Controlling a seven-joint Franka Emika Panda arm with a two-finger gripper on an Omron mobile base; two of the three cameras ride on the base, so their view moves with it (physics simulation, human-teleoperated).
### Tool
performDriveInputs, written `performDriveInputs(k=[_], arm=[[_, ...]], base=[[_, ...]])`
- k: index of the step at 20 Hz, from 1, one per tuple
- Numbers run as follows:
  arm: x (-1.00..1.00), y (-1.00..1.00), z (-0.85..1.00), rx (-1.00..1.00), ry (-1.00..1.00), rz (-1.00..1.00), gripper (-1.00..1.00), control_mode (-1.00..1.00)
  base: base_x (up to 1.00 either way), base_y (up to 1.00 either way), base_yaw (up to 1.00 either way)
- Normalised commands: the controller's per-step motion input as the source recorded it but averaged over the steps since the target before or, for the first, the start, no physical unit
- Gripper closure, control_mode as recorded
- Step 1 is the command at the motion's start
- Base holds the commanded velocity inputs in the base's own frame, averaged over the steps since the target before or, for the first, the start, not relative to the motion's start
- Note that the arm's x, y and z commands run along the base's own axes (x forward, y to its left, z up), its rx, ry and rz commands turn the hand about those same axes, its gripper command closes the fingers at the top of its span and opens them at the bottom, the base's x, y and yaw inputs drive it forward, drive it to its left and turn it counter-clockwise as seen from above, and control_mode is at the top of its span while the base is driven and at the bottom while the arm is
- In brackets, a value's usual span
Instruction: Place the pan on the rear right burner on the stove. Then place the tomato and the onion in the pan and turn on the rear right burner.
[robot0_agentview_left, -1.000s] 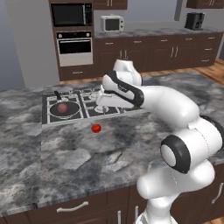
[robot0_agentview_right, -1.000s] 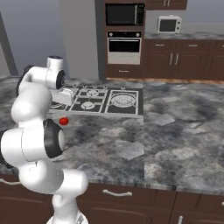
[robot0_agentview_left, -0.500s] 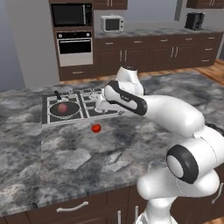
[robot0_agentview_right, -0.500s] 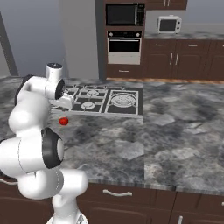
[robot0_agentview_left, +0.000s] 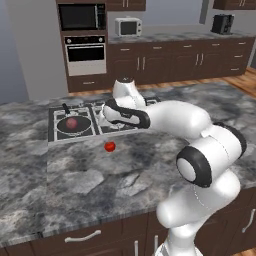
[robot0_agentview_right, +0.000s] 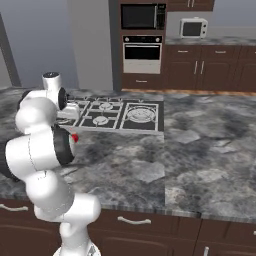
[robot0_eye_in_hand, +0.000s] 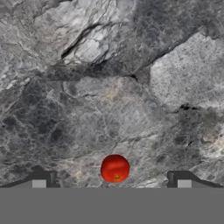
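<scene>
The pan (robot0_agentview_left: 75, 125) sits on a burner grate at the left end of the stove (robot0_agentview_left: 102, 120), its short black handle pointing away to the far left. The maroon-pink onion (robot0_agentview_left: 72, 122) lies inside it. The bright red tomato (robot0_agentview_left: 109, 146) rests on the grey marble counter just in front of the stove, and part of the tomato (robot0_agentview_right: 75, 137) peeks out beside my arm. My gripper (robot0_agentview_left: 107, 119) hangs open above the counter, roughly over the tomato. In the hand view the tomato (robot0_eye_in_hand: 115, 168) lies between my two spread fingertips, with the gripper (robot0_eye_in_hand: 111, 180) holding nothing.
The large multi-ring burner (robot0_agentview_right: 141, 114) takes up the stove's far end from the pan. Marbled counter (robot0_agentview_left: 100, 175) stretches from the stove to the near edge. A wall oven (robot0_agentview_left: 85, 57) and a microwave (robot0_agentview_left: 126, 26) stand well behind the island.
The hand has swung from over the stove's middle toward the near left and lower, closer to the tomato. The jaws stayed open; pan, onion and tomato have not moved.
</scene>
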Motion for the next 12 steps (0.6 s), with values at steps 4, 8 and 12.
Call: performDriveInputs(k=[4,8,12], arm=[[0.66,0.0,-0.04,-0.01,0.05,0.0,-1.0,-1.0],[0.34,0.0,0.0,0.0,0.05,0.0,-1.0,-1.0],[0.1,0.0,-0.19,0.0,0.06,0.0,-1.0,-1.0]], base=[[0.0,0.0,0.0],[0.0,0.0,0.0],[0.0,0.0,0.0]])
